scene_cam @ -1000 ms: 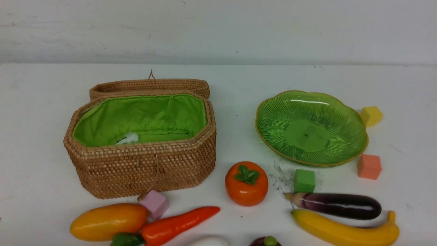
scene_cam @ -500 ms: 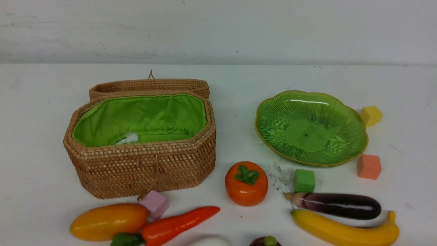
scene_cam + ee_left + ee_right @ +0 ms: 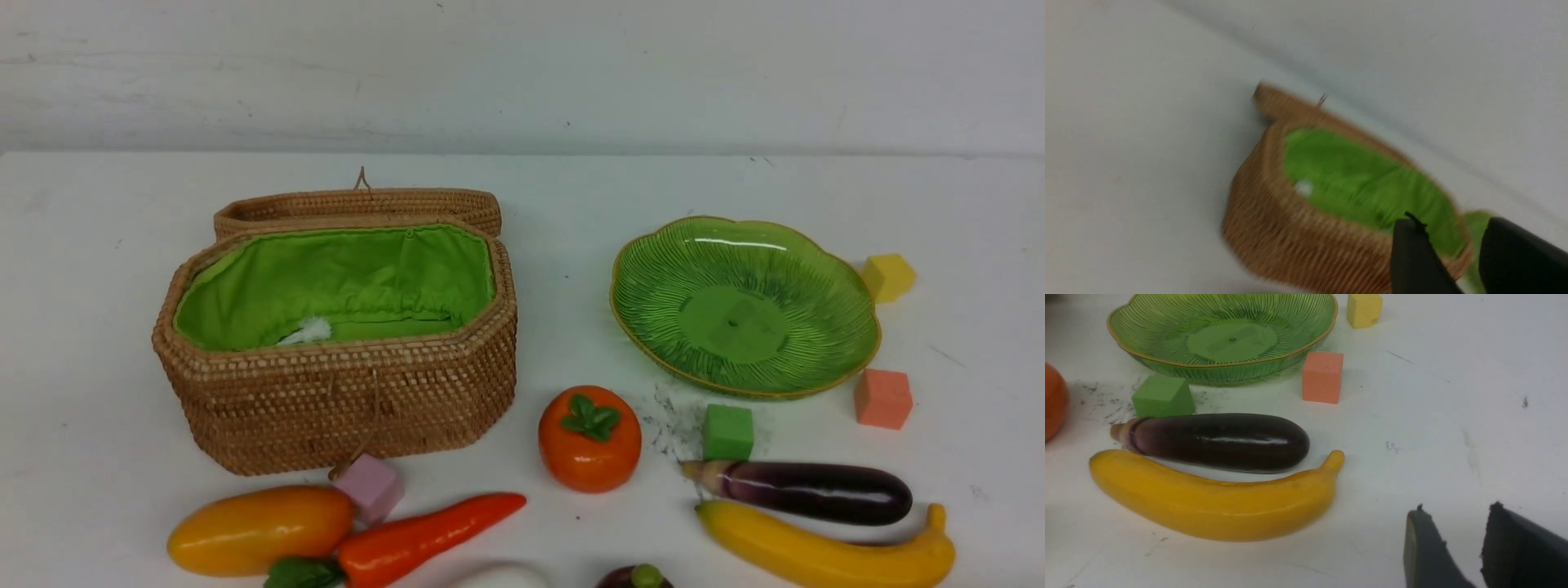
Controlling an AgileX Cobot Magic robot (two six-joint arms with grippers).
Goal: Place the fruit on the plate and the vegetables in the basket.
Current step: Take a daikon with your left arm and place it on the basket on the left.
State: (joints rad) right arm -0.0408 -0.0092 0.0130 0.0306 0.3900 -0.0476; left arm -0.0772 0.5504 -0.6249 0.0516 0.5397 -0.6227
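White bench (image 3: pixel 82 245), pale wall behind. At the near edge the front view cuts off the radish (image 3: pixel 500 576) and mangosteen (image 3: pixel 635 577). The mango (image 3: pixel 260 529) and carrot (image 3: pixel 424 539) lie toward the near left corner, and the banana (image 3: pixel 824 549) and eggplant (image 3: pixel 808 490) lie side by side toward the near right.

The grippers show only in the wrist views. The right gripper (image 3: pixel 1457 516) hangs over bare bench near the banana's stem end, fingers a narrow gap apart and gripping nothing. The left gripper (image 3: pixel 1447 232) (that picture is blurred) is likewise parted and empty, with the basket ahead of it.

Farther in, the persimmon (image 3: pixel 589 438) sits mid-bench. A pink cube (image 3: pixel 371 487) lies between mango and basket, and a green cube (image 3: pixel 727 432) is just beside the eggplant's stem.

Beyond, on the left, the basket (image 3: pixel 343 404) has its lid (image 3: pixel 359 204) thrown back, and its green lining holds only a white tuft (image 3: pixel 309 330). On the right, the plate (image 3: pixel 743 306) is empty. An orange cube (image 3: pixel 882 398) and a yellow cube (image 3: pixel 888 277) sit by its right rim.
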